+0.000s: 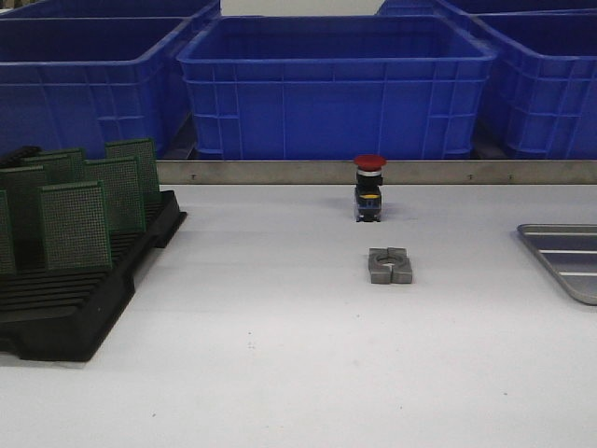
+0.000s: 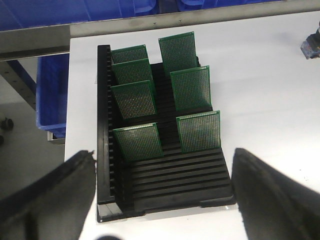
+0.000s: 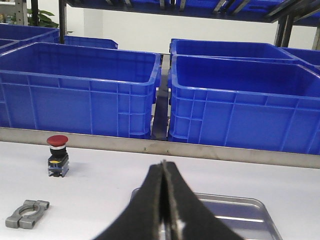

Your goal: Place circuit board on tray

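Several green circuit boards (image 1: 75,227) stand upright in a black slotted rack (image 1: 75,308) at the table's left. In the left wrist view my left gripper (image 2: 162,200) is open and empty above the rack's (image 2: 170,180) near end. Its fingers (image 2: 55,195) straddle the rack, short of the nearest boards (image 2: 199,131). The grey metal tray (image 1: 560,245) lies at the table's right edge, partly cut off. In the right wrist view my right gripper (image 3: 164,167) is shut with nothing visible in it, well above the table. Neither gripper shows in the front view.
A red push button (image 1: 369,187) and a grey metal clamp (image 1: 390,265) sit mid-table; both also show in the right wrist view, the button (image 3: 58,155) and the clamp (image 3: 27,213). Big blue crates (image 1: 336,84) stand behind a metal rail (image 1: 280,172).
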Controlling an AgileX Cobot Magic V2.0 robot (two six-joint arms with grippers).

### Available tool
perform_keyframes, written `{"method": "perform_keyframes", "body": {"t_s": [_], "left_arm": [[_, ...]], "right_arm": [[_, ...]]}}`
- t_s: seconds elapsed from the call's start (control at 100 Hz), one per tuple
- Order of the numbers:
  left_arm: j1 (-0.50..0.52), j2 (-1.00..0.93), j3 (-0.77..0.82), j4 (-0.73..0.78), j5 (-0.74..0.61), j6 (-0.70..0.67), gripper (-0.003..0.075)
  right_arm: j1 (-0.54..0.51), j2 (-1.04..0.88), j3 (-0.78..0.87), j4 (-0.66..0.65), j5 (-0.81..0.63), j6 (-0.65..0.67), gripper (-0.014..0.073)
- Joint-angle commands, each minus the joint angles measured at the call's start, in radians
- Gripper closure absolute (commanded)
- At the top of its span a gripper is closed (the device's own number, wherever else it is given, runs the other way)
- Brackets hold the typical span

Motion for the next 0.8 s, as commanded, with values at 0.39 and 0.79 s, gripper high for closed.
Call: {"method": "perform_keyframes", "body": {"t_s": [0.39,0.79], "left_arm": [[0.0,0.335,-0.331,-0.045,0.338,0.393,0.0184],[0.0,0.593,-0.458,-0.189,0.428,0.887,0.0184]], "right_arm": [[0.002,-0.022,-0.013,-0.008,-0.084,0.001,0.0662],[0.002,-0.022,-0.013,-0.008,-0.084,0.001,0.0662]]}}
